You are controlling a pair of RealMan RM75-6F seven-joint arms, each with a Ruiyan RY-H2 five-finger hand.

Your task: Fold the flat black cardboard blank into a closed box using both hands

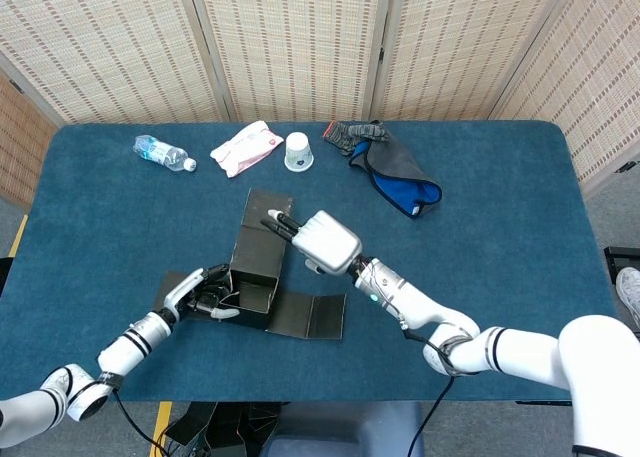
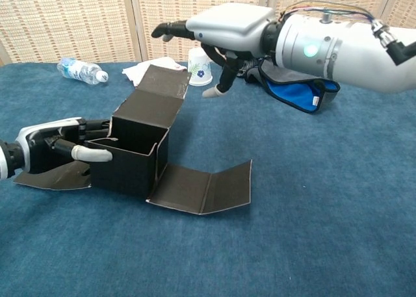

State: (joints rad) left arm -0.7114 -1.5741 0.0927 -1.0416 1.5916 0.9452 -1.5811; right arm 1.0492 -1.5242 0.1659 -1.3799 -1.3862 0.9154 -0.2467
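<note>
In the head view, the half-folded black cardboard box is being kept on the blue cloth-covered table, left of centre, with one flap raised toward the far side and another lying flat to its right. Its left wall is being grasped by the white left hand. The white right hand is being held above the raised flap, fingers released and stretched out, with nothing in them. Along the far edge a clear plastic water bottle, a white tissue pack, a white paper cup and a grey and blue cloth are being left.

In the chest view, the left hand is being pressed to the box, its thumb against the outside of the near wall. The right hand is being held clear above the box, open.
</note>
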